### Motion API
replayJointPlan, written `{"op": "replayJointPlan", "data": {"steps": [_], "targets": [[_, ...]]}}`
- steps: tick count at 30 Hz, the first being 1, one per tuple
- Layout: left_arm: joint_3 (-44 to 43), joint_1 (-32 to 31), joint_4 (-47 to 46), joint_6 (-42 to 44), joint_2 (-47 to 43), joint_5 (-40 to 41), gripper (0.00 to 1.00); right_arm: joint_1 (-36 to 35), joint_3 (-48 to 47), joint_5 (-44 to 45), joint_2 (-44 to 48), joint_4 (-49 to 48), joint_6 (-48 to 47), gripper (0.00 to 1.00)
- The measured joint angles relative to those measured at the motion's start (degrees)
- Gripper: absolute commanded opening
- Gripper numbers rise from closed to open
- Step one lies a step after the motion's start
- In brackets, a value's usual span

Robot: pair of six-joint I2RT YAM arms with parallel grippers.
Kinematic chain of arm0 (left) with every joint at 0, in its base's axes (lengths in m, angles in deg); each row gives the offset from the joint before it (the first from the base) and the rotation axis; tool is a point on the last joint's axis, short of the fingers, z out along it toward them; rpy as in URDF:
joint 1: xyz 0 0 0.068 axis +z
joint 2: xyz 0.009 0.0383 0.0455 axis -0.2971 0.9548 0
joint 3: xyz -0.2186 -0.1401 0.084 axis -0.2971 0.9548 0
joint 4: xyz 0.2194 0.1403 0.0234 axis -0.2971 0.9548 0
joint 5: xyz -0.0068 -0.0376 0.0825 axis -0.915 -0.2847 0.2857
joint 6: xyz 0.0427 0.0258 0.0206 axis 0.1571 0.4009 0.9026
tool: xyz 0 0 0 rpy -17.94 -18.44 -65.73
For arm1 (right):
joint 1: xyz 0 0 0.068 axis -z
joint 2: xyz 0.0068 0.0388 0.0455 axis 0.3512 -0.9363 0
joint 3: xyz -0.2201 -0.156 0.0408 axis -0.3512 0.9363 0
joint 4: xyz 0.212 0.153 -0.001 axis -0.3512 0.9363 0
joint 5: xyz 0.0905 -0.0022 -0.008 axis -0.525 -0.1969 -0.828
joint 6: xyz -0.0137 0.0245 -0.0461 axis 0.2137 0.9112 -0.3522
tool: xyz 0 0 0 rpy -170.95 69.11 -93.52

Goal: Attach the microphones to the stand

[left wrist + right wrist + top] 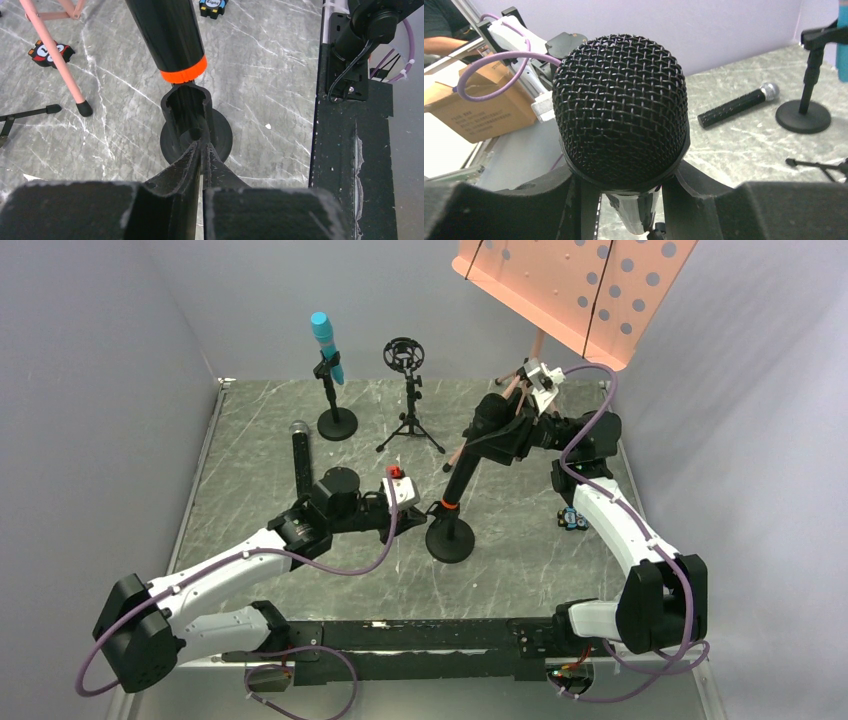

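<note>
we see the right pincer point(624, 195) gripping the orange-ended black mic point(462, 475) below its mesh head, its axis tilting from 1 o'clock down to 7, the orange end just above the empty clip point(187, 102). the left pincer point(203, 149), nearer, is shut and empty close to the stand point(450, 540). the cyan mic point(327, 345) sits clipped at 11 o'clock, and the silver-headed mic point(301, 455) lies on the tabletop point(520, 540).

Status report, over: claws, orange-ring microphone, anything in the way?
Left claw shut and empty, close to stand. Right claw shut on orange-ring microphone, tail just above clip, not seated. Clip empty, nothing in the way.
</note>
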Motion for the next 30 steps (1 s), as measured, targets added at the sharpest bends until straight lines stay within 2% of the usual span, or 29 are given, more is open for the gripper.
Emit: {"op": "replayJointPlan", "data": {"steps": [8,18,30], "targets": [[-0.83,-1.73,-0.07,1.14,2.08,3.63,0.09,0.07,1.03,0.13,0.04,-5.53,1.60,0.00],[-0.92,-3.19,-0.26,1.16,3.02,5.73,0.10,-0.24,3.17,0.50,0.09,-6.32,1.99,0.00],[-0.87,-4.26,-4.74,-1.81,4.46,9.97,0.15,-1.29,4.00,0.96,0.17,-6.69,1.99,0.00]]}}
